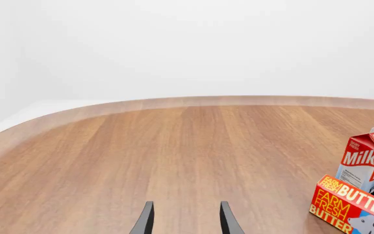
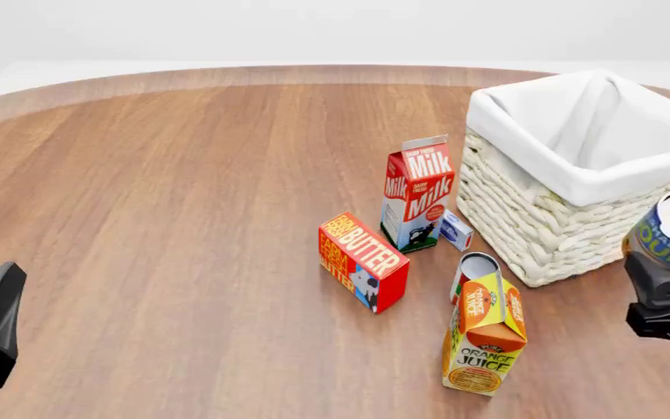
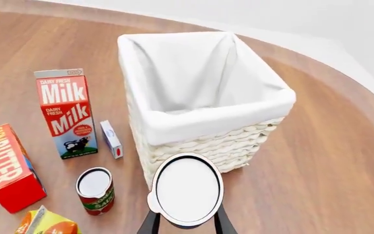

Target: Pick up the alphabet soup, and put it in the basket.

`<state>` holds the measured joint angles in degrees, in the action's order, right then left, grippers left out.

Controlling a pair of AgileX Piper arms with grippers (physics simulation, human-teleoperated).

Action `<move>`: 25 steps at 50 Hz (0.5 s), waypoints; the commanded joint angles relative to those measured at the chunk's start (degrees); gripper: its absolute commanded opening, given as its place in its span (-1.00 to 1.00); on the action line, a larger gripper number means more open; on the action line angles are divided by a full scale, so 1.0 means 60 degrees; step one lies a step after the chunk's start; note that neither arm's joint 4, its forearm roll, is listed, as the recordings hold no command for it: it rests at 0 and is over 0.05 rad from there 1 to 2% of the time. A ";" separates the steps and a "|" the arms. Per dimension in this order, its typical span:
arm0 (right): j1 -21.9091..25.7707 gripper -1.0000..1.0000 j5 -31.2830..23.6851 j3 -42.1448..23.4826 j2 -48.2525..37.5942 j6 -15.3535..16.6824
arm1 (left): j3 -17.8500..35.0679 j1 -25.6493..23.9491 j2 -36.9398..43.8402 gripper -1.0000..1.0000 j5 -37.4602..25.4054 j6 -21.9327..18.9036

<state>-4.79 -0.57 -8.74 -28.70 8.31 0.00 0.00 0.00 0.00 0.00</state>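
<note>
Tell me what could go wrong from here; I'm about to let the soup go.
The alphabet soup in the right claw appears short of the basket opening, near its wall, so releasing now would likely drop it outside. Falling, it could strike the red-labelled can or the orange juice carton.

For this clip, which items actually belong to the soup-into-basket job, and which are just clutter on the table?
Part of the job:
- blue-labelled alphabet soup can with white lid, held in the right claw
- square cream wicker basket with white cloth lining

Just lying about:
- red-and-white milk carton
- red butter box
- orange juice carton
- red-labelled can
- small white-and-blue box
</note>
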 commanded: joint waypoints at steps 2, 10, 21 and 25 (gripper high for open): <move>-0.0061 -1.00 -0.1185 -0.0691 0.0972 0.0030 | 0.0000 0.0000 0.0000 1.00 0.0000 0.0000; -0.0023 -1.00 -0.1452 -0.1046 0.1051 0.0193 | 0.0000 0.0000 0.0000 1.00 0.0000 0.0000; -0.0010 -1.00 -0.1787 -0.1363 0.1248 0.0295 | 0.0000 0.0000 0.0000 1.00 0.0000 0.0000; 0.0011 -1.00 -0.1952 -0.1592 0.1322 0.0348 | 0.0000 0.0000 0.0000 1.00 0.0000 0.0000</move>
<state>-4.84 -9.94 -15.21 -22.37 10.90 0.00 0.00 0.00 0.00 0.00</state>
